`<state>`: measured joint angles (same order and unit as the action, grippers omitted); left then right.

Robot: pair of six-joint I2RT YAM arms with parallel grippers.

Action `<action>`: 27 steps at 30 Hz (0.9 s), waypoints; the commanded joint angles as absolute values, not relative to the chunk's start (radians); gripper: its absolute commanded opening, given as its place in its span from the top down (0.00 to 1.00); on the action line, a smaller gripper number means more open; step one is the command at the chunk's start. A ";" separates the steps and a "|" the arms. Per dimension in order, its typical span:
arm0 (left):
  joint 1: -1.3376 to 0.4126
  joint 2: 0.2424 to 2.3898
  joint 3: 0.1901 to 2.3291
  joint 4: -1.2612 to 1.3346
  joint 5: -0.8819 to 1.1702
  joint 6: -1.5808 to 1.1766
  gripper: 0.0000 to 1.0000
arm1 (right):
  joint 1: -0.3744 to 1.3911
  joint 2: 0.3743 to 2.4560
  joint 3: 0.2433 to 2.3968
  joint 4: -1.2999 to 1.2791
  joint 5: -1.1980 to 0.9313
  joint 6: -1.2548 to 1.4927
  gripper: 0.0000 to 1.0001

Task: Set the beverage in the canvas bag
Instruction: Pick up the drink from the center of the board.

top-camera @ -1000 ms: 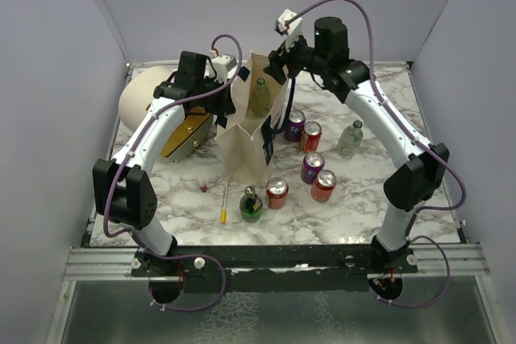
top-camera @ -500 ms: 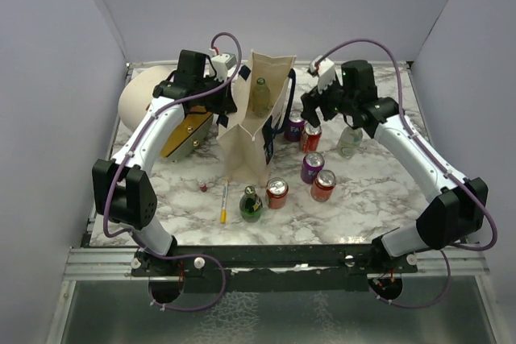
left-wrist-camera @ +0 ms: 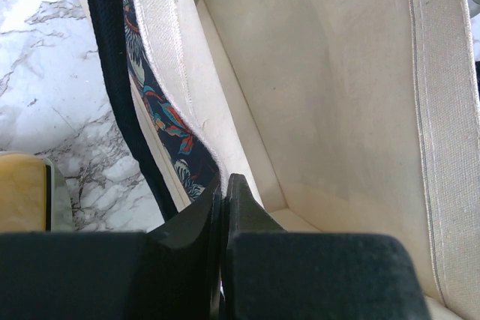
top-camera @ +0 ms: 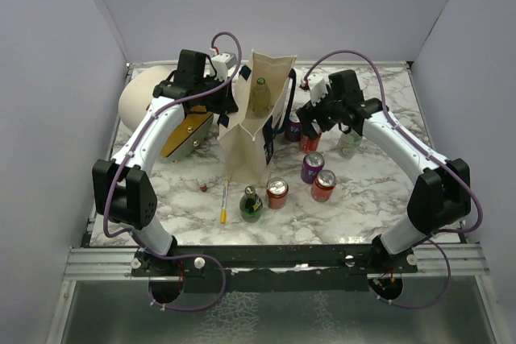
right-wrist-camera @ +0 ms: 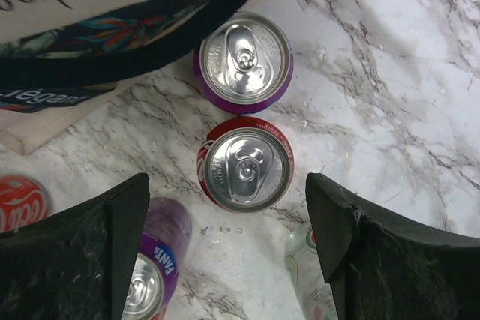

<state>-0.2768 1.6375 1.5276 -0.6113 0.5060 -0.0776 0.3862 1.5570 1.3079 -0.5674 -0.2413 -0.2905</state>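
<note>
A bottle (top-camera: 260, 96) stood inside the bag (top-camera: 246, 147), with a drum (top-camera: 142, 102) to its left, a cluster of cans (top-camera: 312, 167) to its right, and a second bottle (top-camera: 251, 204) beside a can (top-camera: 277, 192) before it.

Around the red can (right-wrist-camera: 246, 168), marble (right-wrist-camera: 390, 110) lies bare at 3 and 9 o'clock; a purple can (right-wrist-camera: 244, 61) crowds 12, a second purple can (right-wrist-camera: 150, 290) 7, a bottle (right-wrist-camera: 309, 271) 5.

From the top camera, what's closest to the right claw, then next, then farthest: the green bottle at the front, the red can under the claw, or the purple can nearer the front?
1. Red can, right under the open right gripper.
2. Purple can, just toward the front.
3. Green bottle, far front, off to the left.
</note>
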 commanded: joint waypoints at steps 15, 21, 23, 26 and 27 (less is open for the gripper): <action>-0.279 1.629 1.557 -0.623 0.527 -0.060 1.00 | 0.363 1.781 1.420 -0.648 -0.252 -0.332 0.15; -0.279 1.629 1.555 -0.625 0.525 -0.056 1.00 | 0.361 1.798 1.416 -0.640 -0.266 -0.321 0.22; -0.279 1.631 1.557 -0.624 0.524 -0.053 1.00 | 0.359 1.801 1.419 -0.638 -0.265 -0.317 0.27; -0.279 1.632 1.561 -0.625 0.523 -0.054 1.00 | 0.354 1.797 1.427 -0.643 -0.264 -0.313 0.35; -0.279 1.633 1.561 -0.626 0.524 -0.054 1.00 | 0.352 1.794 1.430 -0.646 -0.263 -0.313 0.38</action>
<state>-0.2768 1.6371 1.5280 -0.6121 0.5056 -0.0650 0.3641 1.7901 1.3888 -0.6388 -0.2405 -0.3183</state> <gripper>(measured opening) 0.018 0.669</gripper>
